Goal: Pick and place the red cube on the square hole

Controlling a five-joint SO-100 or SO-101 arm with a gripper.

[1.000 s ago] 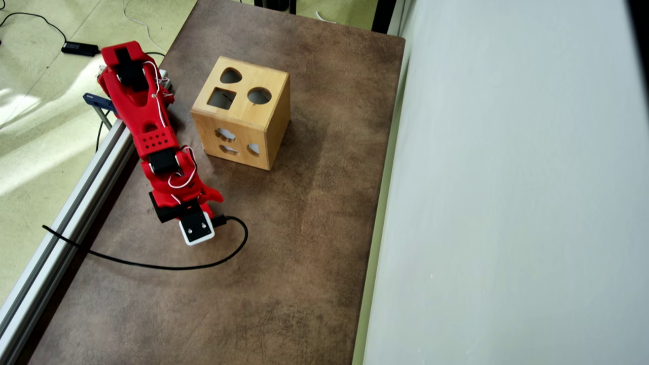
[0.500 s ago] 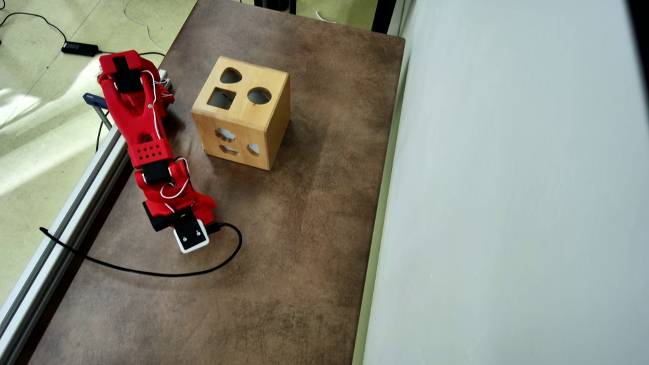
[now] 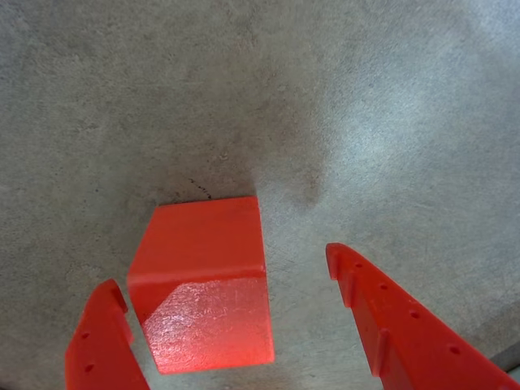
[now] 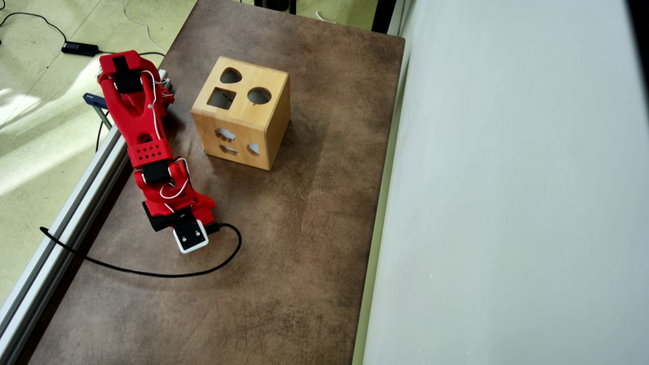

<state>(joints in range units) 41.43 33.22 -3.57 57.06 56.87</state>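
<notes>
In the wrist view the red cube (image 3: 203,280) rests on the grey-brown table, between the two red fingers of my gripper (image 3: 221,268). The gripper is open. The left finger (image 3: 101,341) is close beside the cube with a thin gap. The right finger (image 3: 390,317) stands well apart from it. In the overhead view the red arm (image 4: 152,152) reaches down the table's left side, and the wrist camera (image 4: 190,236) hides both the gripper and the cube. The wooden shape-sorter box (image 4: 243,114) has its square hole (image 4: 221,98) on top, far from the gripper.
The box top also has a round hole (image 4: 259,95) and a heart-like hole (image 4: 230,76). A black cable (image 4: 152,272) loops on the table beside the wrist. An aluminium rail (image 4: 66,213) runs along the left edge and a pale wall (image 4: 507,182) along the right.
</notes>
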